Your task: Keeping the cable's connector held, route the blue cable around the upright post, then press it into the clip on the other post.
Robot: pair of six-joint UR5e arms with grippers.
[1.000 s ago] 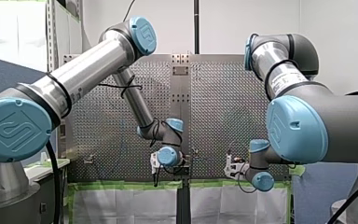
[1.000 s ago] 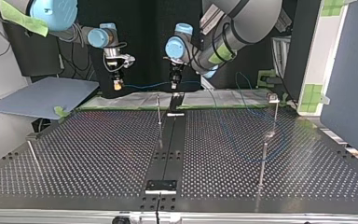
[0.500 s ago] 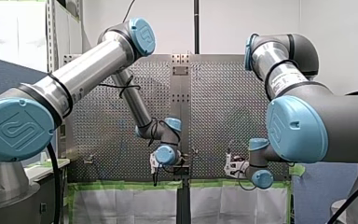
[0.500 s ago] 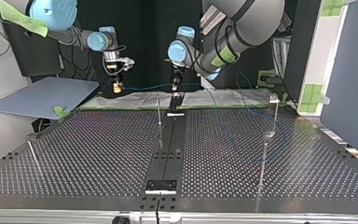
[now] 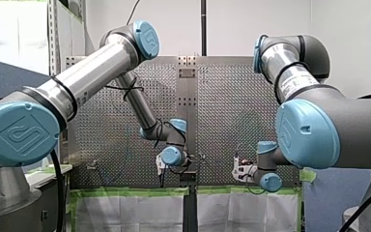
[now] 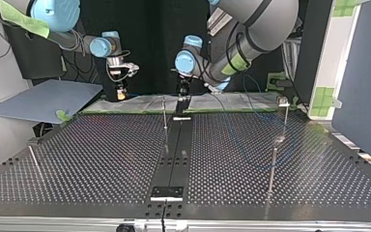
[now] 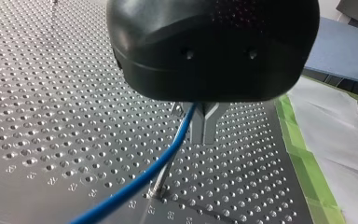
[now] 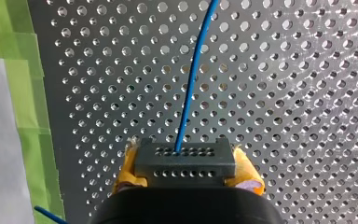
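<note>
My left pincer (image 7: 204, 127) grips blue cable (image 7: 133, 185) just beside upright post (image 7: 160, 179).

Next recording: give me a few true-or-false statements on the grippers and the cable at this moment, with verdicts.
1. My right gripper clamps the dark connector between yellow pads. True.
2. My left gripper is open and empty. False: its metal fingers are shut on the blue cable.
3. The blue cable leaves the connector and runs ahead over the perforated table. True.
4. Both grippers rest on the table. False: in the top view both hang in the air near its far edge.
5. Green tape borders the table beside my right gripper. True.
</note>
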